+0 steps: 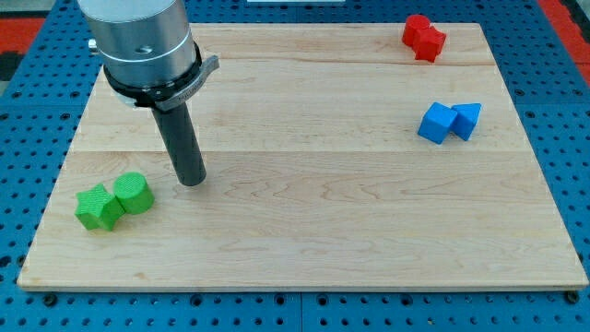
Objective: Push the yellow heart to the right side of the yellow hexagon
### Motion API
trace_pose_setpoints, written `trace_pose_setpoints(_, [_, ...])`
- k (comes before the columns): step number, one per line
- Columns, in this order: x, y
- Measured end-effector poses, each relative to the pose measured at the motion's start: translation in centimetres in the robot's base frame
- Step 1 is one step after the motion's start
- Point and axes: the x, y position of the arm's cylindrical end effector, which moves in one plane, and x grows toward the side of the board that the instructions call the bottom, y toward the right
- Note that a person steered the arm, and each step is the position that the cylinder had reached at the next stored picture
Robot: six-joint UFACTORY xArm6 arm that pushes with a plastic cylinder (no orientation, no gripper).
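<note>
A pale wooden board (304, 231) of lengthwise planks lies on a blue perforated bench top (23, 138). At the board's lower left, a green star-shaped block (98, 207) touches a green round block (134, 193). Near the top right corner, two red blocks (423, 37) sit pressed together, shapes unclear. Below them, a blue cube (436, 123) touches a blue triangular block (466, 120).
</note>
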Motion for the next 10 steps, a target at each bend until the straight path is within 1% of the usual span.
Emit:
trace_pose_setpoints(2, [-0.3, 0.0])
trace_pose_setpoints(3, [-2.9, 2.1])
trace_pose_setpoints(4, [-3.6, -2.0])
trace_pose_setpoints(5, [-5.5, -8.3])
trace_pose_setpoints(6, [-11.2, -12.2])
trace_pose_setpoints(7, [-14.1, -17.8])
trace_pose_setpoints(8, [-18.3, -17.5])
trace_pose_setpoints(9, [-22.9, -13.6])
trace_pose_setpoints(10, [-23.4, -6.8])
